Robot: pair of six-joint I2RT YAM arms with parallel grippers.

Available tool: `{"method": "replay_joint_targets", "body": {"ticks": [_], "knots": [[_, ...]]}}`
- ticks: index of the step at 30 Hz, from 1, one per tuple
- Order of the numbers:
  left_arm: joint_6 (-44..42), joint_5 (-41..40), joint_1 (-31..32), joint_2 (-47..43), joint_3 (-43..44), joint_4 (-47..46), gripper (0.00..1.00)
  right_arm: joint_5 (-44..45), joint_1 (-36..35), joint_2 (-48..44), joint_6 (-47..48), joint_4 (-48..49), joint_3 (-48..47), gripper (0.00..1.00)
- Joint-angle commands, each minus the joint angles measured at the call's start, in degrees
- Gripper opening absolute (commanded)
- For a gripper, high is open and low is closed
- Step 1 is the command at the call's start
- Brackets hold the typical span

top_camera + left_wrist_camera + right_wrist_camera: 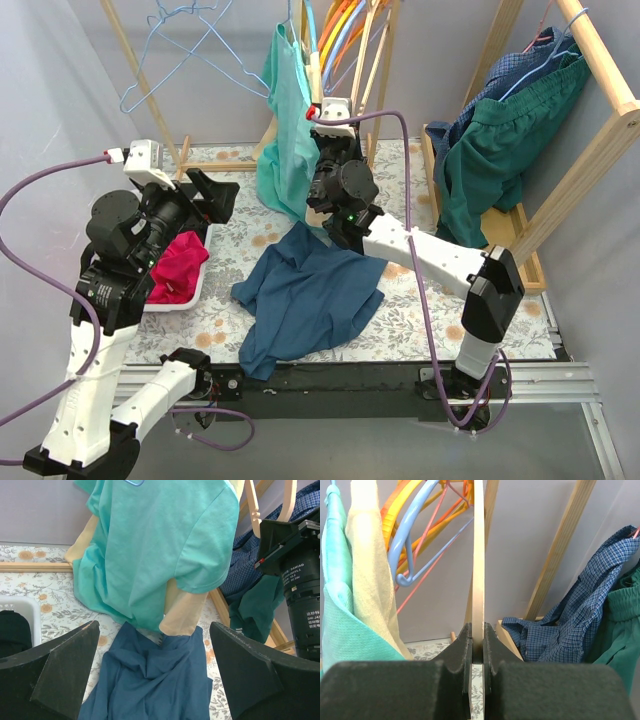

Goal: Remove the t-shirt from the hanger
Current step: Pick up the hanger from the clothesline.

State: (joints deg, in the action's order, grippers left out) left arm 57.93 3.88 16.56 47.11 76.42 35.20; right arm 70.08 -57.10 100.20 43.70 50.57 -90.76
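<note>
From above, the teal t-shirt (285, 130) hangs at centre, with the left gripper (222, 196) facing it. Left wrist: jaws gape wide, lined up to grab the cloth. Right wrist: the right gripper (478, 647) pinches the pale hanger (478, 555), likely steadying it.

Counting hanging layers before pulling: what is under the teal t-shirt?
A cream garment shows under the teal t-shirt, peeking out at one side edge and below a sleeve. The rest of it is covered by the shirt.
</note>
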Motion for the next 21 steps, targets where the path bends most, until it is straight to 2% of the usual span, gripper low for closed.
{"method": "replay_joint_targets", "body": {"ticks": [1, 4, 5, 6, 7, 8, 9, 10, 12, 13, 15, 16, 18, 19, 20, 21], "knots": [[0.3, 0.3, -0.1, -1.0, 0.7, 0.9, 0.92, 4.2, 0.1, 1.0, -0.3, 6.7, -2.4, 0.01], [0.5, 0.4, 0.0, -1.1, 0.4, 0.9, 0.92, 7.4, -1.3, 2.1, 4.2, 17.3, 0.2, 0.01], [0.4, 0.3, -0.1, -1.2, 0.4, 0.9, 0.93, 8.1, -1.8, 2.8, 10.3, 21.0, 0.3, 0.01], [0.4, 0.3, -0.1, -1.2, 0.2, 1.1, 0.93, 8.8, -2.2, 5.3, 14.0, 30.7, -1.0, 0.01], [0.4, 0.3, -0.1, -1.3, 0.1, 1.2, 0.93, 10.3, -2.4, 7.4, 19.3, 35.7, -3.3, 0.01], [0.4, 0.3, -0.1, -1.3, 0.1, 1.2, 0.93, 11.0, -2.4, 9.6, 24.6, 40.4, -6.3, 0.01], [0.5, 0.4, 0.0, -1.4, 0.1, 1.3, 0.93, 11.3, -2.4, 15.7, 36.4, 49.3, -10.1, 0.01], [0.7, 0.4, -0.1, -1.3, 0.4, 1.3, 0.92, 11.1, -2.4, 19.1, 41.2, 50.9, -21.5, 0.01], [0.7, 0.6, 0.0, -1.4, 0.7, 1.8, 0.92, 10.7, -2.1, 29.8, 47.3, 49.0, -35.2, 0.01], [0.7, 0.7, -0.1, -1.5, 1.3, 1.9, 0.92, 10.3, -1.8, 32.8, 46.7, 42.5, -46.6, 0.01], [0.8, 0.8, -0.1, -1.7, 1.8, 2.5, 0.92, 10.7, -1.0, 36.2, 41.5, 35.5, -51.9, 0.01], [0.9, 0.9, 0.0, -1.8, 2.0, 2.7, 0.93, 11.5, -0.1, 35.0, 36.3, 33.7, -50.8, 0.01], [0.8, 1.0, -0.1, -2.0, 2.3, 3.2, 0.93, 12.0, 0.7, 27.4, 30.9, 32.9, -38.2, 0.01], [0.6, 0.8, -0.1, -2.1, 2.4, 3.4, 0.92, 12.4, 1.5, 24.7, 23.1, 31.6, -33.3, 0.01], [0.4, 0.5, 0.0, -2.2, 2.3, 3.6, 0.93, 12.5, 2.0, 22.3, 20.0, 28.0, -27.7, 0.01], [0.3, 0.3, 0.0, -2.2, 2.3, 3.6, 0.93, 12.4, 2.3, 19.1, 18.1, 27.5, -25.7, 0.01]]}}
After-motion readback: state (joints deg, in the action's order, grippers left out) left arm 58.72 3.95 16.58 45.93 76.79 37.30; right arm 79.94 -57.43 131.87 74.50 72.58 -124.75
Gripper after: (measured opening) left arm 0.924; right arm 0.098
